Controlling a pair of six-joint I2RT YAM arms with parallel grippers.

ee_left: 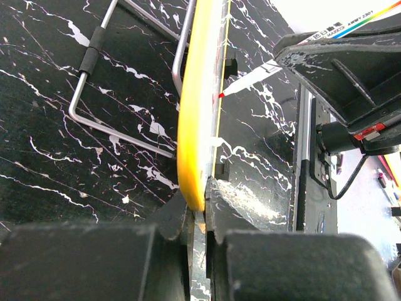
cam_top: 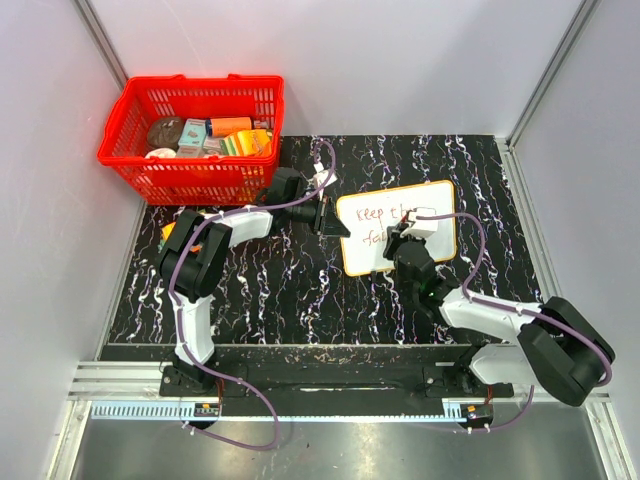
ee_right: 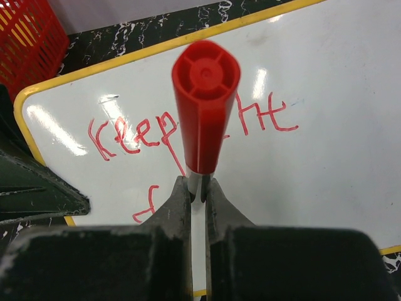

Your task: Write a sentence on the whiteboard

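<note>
The whiteboard [cam_top: 440, 195], white with an orange-yellow rim, lies tilted on the black marbled table right of centre. The sentence [cam_top: 383, 213] reads "Keep the" in red, with "fa" begun on a second line. In the right wrist view the words [ee_right: 125, 135] and the board [ee_right: 326, 94] fill the frame. My left gripper [cam_top: 330, 218] is shut on the board's left edge; the left wrist view shows the rim [ee_left: 197, 125] pinched between the fingers [ee_left: 202, 216]. My right gripper [cam_top: 402, 238] is shut on a red marker [ee_right: 205, 100], held over the board; its tip [ee_left: 221, 95] touches the board.
A red basket [cam_top: 195, 135] with several items stands at the back left. A wire stand [ee_left: 88, 63] shows behind the board in the left wrist view. A small orange object [cam_top: 168, 232] lies by the left arm. Grey walls close in on both sides.
</note>
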